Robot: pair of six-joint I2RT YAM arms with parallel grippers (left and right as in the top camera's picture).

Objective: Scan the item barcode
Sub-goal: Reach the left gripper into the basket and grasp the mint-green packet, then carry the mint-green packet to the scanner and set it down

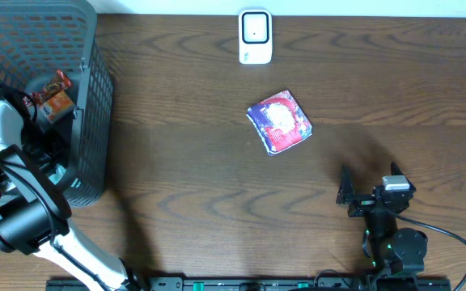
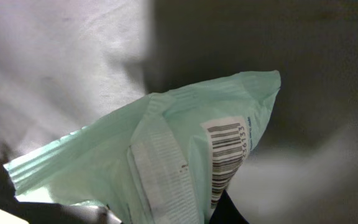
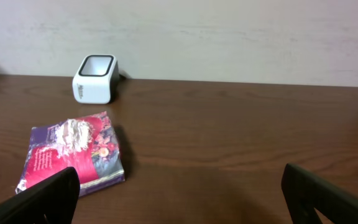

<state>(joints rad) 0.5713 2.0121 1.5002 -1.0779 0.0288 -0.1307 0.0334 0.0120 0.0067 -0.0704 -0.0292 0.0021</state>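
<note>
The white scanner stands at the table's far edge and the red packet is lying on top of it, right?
No. The red packet lies flat on the table, apart from the white scanner, which does stand at the far edge; the overhead view shows it.

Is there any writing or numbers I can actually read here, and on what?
"36133", as far as I can tell: digits beside the barcode on the mint-green packet.
Red and purple packet: print too small to read.
White scanner: small mark, blurred.
Orange packet in basket: unreadable.
</note>
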